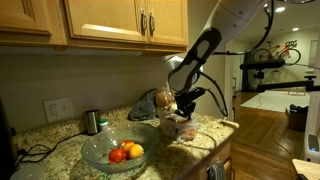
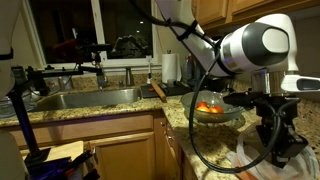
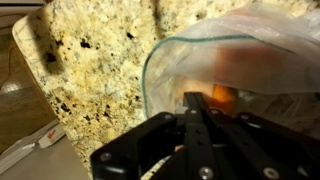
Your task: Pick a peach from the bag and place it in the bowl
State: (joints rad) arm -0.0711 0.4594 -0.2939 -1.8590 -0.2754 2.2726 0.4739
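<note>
The jaws show in the wrist view as two dark fingers (image 3: 192, 112) set close together, with their tips inside the mouth of a clear plastic bag (image 3: 250, 40). Whether they are clenched on anything cannot be told, since the tips are blurred. Just beside the tips, within the bag, an orange peach (image 3: 223, 96) is seen through the plastic. The bag lies on a speckled granite table (image 3: 90, 60), close to its edge.

In both exterior views the jaws point downward into the bag (image 1: 152, 103) (image 2: 250, 160), carried by the black-and-white robot arm (image 1: 200, 50) (image 2: 255, 48) that bends over the table (image 1: 60, 140).

Near the bag a glass bowl (image 1: 90, 145) (image 2: 230, 118) stands on the table. An orange fruit (image 1: 134, 150) and a red fruit (image 1: 118, 155) lie touching inside it. Their kind cannot be made out at this size.

Behind the bowl a metal cup (image 1: 92, 121) is set upright near the wall, and a wall socket (image 1: 58, 108) is fitted beside it. Wooden cabinets (image 1: 120, 20) hang above. In an exterior view a steel sink (image 2: 85, 97) is sunk into the table well apart from the bowl, and a paper towel roll (image 2: 171, 68) stands upright between them.
</note>
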